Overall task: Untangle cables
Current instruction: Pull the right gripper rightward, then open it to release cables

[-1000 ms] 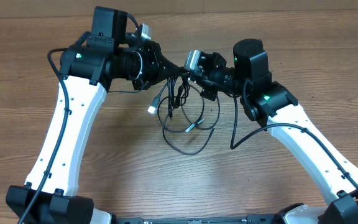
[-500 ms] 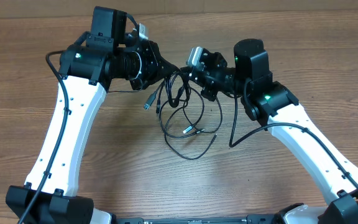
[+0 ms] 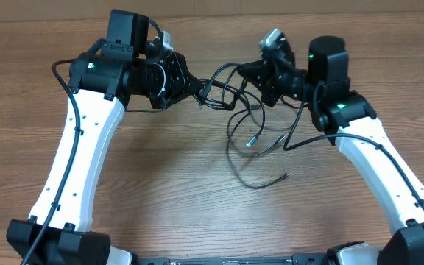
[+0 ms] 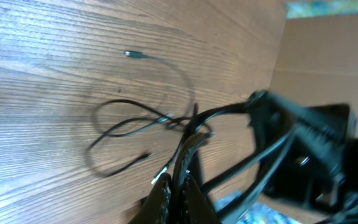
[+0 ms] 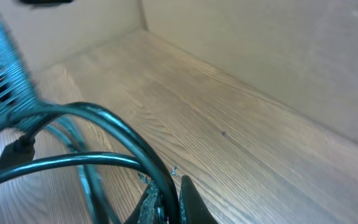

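I hold both pincers clamped shut on the cables. The left pincer and right pincer stretch a span running left-right between them. Loose loops hang onto the tabletop, nearer my right arm.

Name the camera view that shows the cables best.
Overhead: the cables show whole, strung between the left claw and right claw, with loose loops and plug ends spreading below. The left wrist view shows only some of the loops. The right wrist view shows only a few blurred strands close up.
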Robot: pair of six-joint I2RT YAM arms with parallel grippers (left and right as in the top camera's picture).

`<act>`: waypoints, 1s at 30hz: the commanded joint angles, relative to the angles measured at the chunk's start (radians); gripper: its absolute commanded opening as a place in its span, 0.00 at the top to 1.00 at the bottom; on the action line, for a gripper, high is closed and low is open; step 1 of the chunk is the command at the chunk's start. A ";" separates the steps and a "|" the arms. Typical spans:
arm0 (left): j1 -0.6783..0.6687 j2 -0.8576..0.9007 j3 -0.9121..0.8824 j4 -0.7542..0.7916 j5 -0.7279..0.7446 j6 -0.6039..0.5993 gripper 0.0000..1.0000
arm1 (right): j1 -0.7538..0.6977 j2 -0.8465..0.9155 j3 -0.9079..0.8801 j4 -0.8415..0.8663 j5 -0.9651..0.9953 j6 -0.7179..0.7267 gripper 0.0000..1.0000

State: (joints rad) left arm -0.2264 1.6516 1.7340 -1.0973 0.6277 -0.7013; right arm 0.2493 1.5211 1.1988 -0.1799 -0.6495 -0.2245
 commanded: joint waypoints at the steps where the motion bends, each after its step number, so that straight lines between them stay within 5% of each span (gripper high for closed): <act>1: 0.003 -0.004 0.002 -0.035 0.002 0.141 0.96 | -0.043 -0.027 0.019 0.006 0.044 0.152 0.96; 9: 0.003 -0.004 0.002 -0.127 0.027 0.392 0.96 | -0.076 -0.027 0.019 -0.054 0.165 0.281 0.96; 30: 0.003 -0.004 0.002 -0.161 0.026 0.808 0.96 | -0.076 -0.019 0.018 -0.206 0.290 0.427 0.92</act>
State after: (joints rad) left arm -0.2272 1.6516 1.7340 -1.2411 0.6437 -0.0120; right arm 0.1959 1.5211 1.1988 -0.3904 -0.4255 0.1658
